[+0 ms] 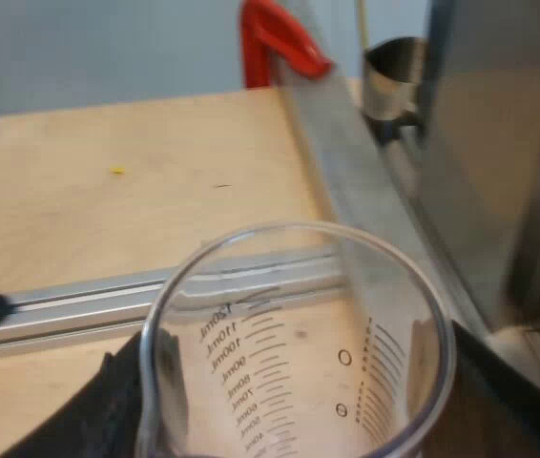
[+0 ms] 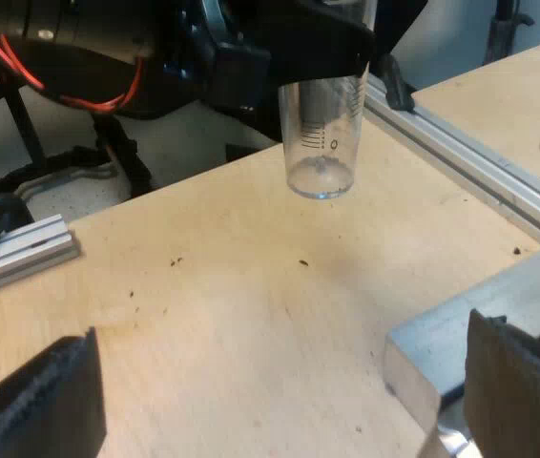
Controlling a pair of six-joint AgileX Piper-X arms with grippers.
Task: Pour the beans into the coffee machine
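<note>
My left gripper point(image 1: 299, 405) clamps the glass point(image 1: 289, 315), which is upright, looks empty and hangs above the table point(image 2: 232, 286), beside the machine point(image 1: 499, 143). My right gripper point(image 2: 280, 401) is spread wide, holding nothing, low over the table near a rail point(image 2: 470, 162).

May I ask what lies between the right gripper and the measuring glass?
Bare wooden table with dark specks, between right gripper and measuring glass, in the right wrist view.
</note>
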